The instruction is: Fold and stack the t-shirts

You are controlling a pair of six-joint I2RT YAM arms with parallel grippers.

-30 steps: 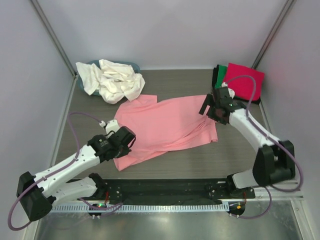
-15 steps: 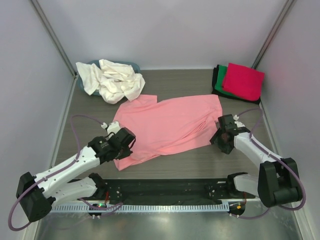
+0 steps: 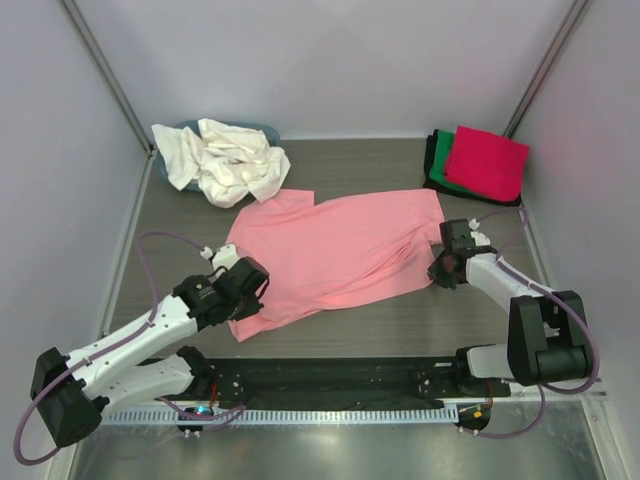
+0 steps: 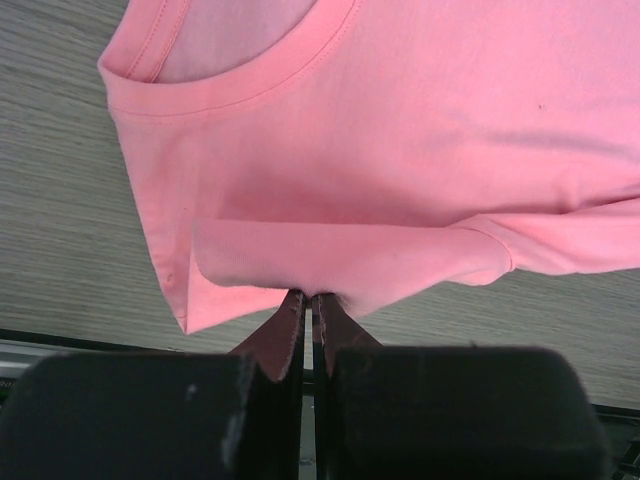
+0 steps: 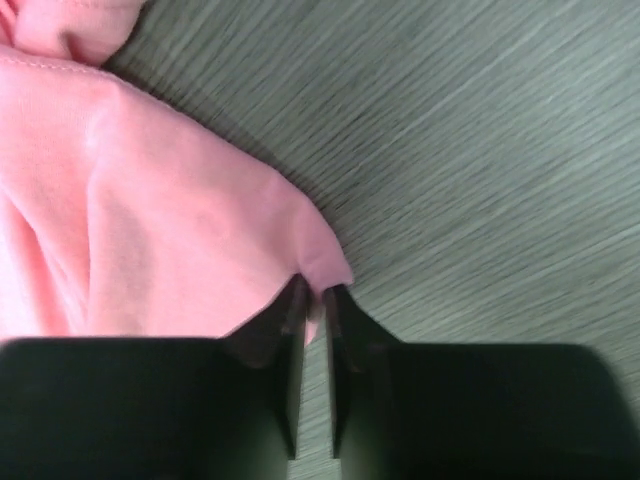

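The salmon pink t-shirt (image 3: 335, 255) lies spread but rumpled in the middle of the surface (image 3: 470, 320). It looks like light, limp cotton that will sag and crease, so edges and corners are the likely holds. The left gripper (image 4: 308, 305) is pinched together on a folded edge near the collar. The right gripper (image 5: 312, 300) is closing on a hem corner. The surface is grey wood-grain, probably smooth. Cream white t-shirts (image 3: 225, 160) are heaped at the far left, and a folded stack (image 3: 487, 160) sits at the far right, with pale walls close around.
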